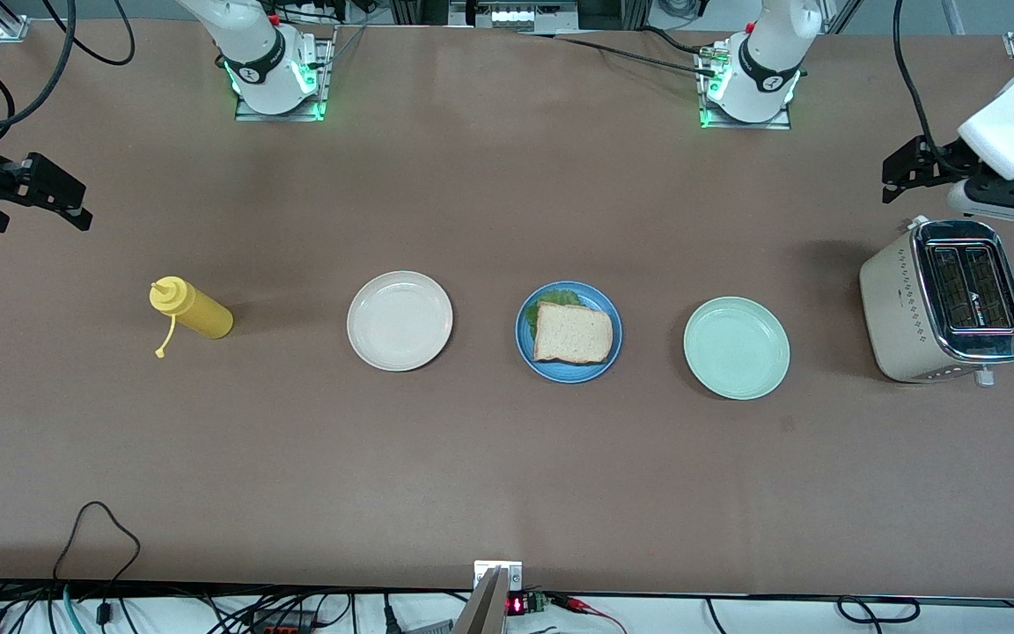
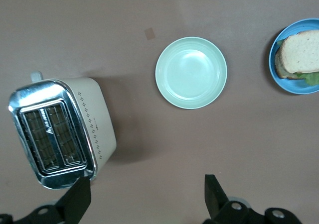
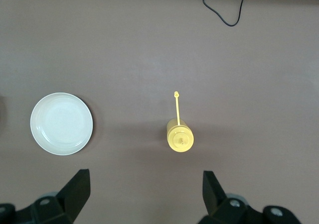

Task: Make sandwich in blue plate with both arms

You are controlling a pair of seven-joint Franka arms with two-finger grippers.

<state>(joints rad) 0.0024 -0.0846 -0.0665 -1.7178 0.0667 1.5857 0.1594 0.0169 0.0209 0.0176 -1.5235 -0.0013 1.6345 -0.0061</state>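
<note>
The sandwich lies assembled on the blue plate at the middle of the brown table. Its top slice of light toasted bread covers most of the plate, and a crinkled green lettuce leaf pokes out from under the slice on the edge farther from the front camera. In the left wrist view the sandwich shows two stacked slices with lettuce at the edge, sitting on the blue plate.

Three plates stand in a row, apart from one another. The beige-white plate lies beside the blue one toward the right arm's end of the table; the pale mint-green plate lies beside it toward the left arm's end. Both of these hold nothing.

A yellow squeeze bottle stands upright near the right arm's end, its loose cap strap trailing toward the front camera. A cream and chrome two-slot toaster stands near the left arm's end, its slots facing up.

The left tool hangs over the table edge just beside the toaster, its fingers spread wide and holding nothing. The right tool hangs over the table's right-arm end, above the area near the squeeze bottle, its fingers also spread wide and holding nothing. Both arms wait clear of the plates.
</note>
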